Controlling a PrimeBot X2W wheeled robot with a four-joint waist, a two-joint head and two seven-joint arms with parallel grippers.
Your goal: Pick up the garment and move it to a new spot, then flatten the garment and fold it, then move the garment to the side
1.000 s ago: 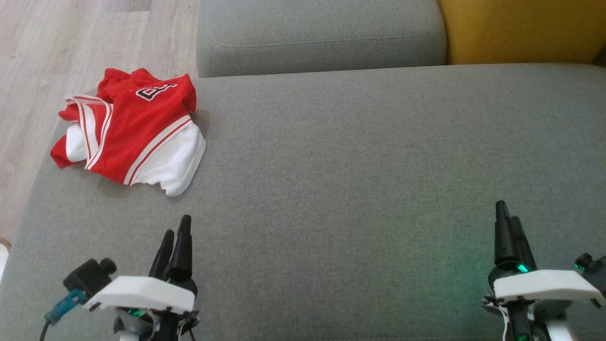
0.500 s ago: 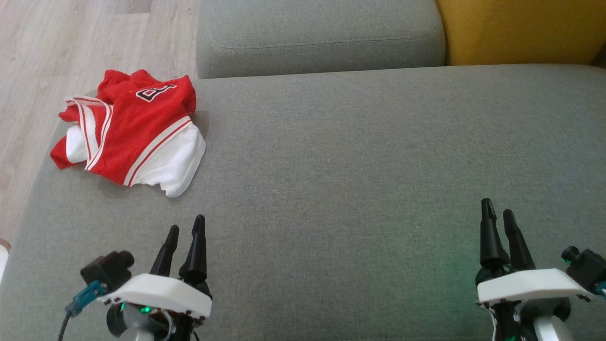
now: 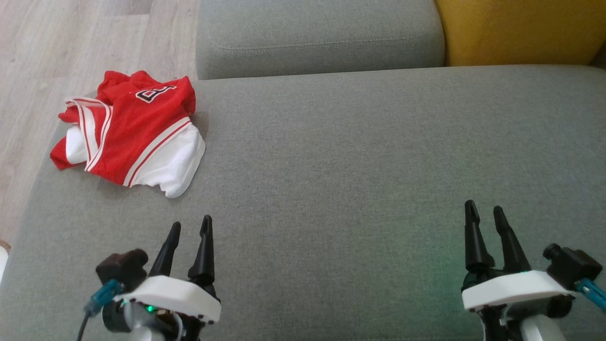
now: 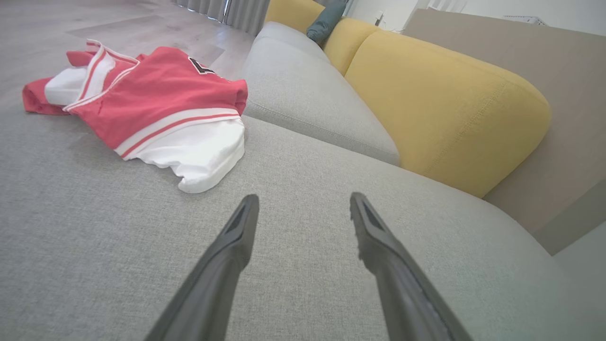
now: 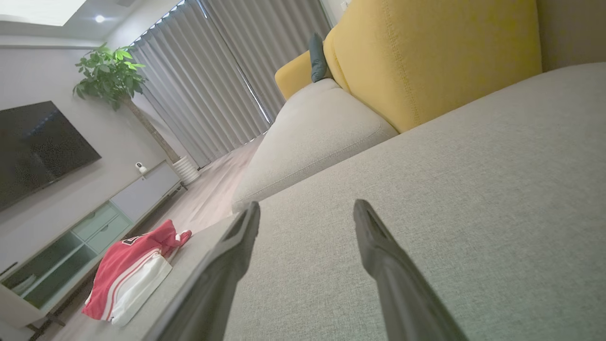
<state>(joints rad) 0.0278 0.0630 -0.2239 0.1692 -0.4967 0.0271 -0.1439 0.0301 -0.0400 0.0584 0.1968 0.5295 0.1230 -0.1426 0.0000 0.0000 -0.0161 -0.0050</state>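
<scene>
**Grey sofa seat (image 3: 341,156), with the garment (image 3: 128,128) lying ahead of the left gripper (image 3: 191,222)**

Head view: wooden floor (image 3: 28,57) runs along the seat's edge, out to the left of the left gripper. Ahead of both grippers lies a second grey cushion (image 3: 317,33), and a yellow back cushion (image 3: 516,28) lies ahead of the right gripper (image 3: 483,207). Each gripper has its fingers parted and holds nothing. The garment lies ahead of the left gripper and a little to its left, apart from it. It is far across from the right gripper. Between the left gripper and the garment is only plain grey upholstery.

Left wrist view: the fingers stand spread, with sofa fabric showing between them. The garment is ahead and to the left of the fingertips, loosely folded and rumpled. It is red mesh with white bands edged in red and a dark printed mark on top. Its white corner is the part nearest the gripper. A teal pillow (image 4: 326,21) sits far ahead, on the yellow cushions.

Right wrist view: the fingers are apart. The garment lies well off beyond the left finger, at the seat's edge. Behind it are a low cabinet (image 5: 94,222), a dark television (image 5: 38,147), a potted plant (image 5: 106,71) and grey curtains (image 5: 222,71).
</scene>
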